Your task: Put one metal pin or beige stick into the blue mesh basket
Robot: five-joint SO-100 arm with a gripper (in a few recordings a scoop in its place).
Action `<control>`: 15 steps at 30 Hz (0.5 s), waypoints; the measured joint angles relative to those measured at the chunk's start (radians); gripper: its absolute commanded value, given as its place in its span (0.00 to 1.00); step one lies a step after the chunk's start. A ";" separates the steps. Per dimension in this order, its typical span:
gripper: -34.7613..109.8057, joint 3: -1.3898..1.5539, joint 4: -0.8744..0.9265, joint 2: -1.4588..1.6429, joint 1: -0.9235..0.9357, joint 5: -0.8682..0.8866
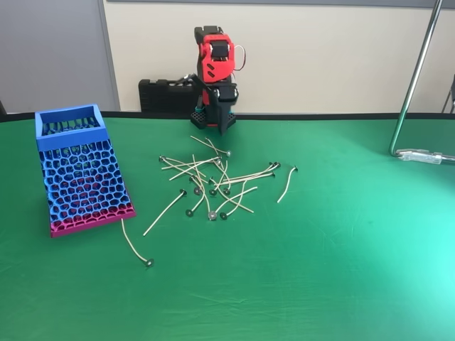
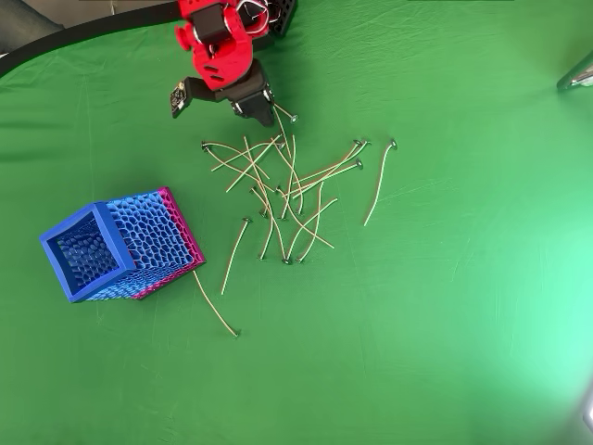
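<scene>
Nearest the camera in the fixed view, a lone beige stick (image 1: 134, 246) lies on the green table (image 1: 341, 270), one end just beside the blue mesh basket (image 1: 82, 174). Behind it sprawls the tangled pile of sticks (image 1: 213, 181). Farthest back, the end effector (image 1: 225, 119) hangs folded at the arm's base; it is closed. No pick seems begun; next it must reach out for one stick. From overhead, the basket's open mouth (image 2: 79, 252) shows.

Blue mesh basket (image 1: 82, 170) stands upright (pink base); one beige stick (image 1: 134, 246) lies beside it.
</scene>
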 measured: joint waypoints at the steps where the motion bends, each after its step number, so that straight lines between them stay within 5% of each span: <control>1: 0.28 0.000 0.002 -0.020 -0.009 -0.003; 15: 0.34 -0.035 0.002 -0.183 -0.031 -0.138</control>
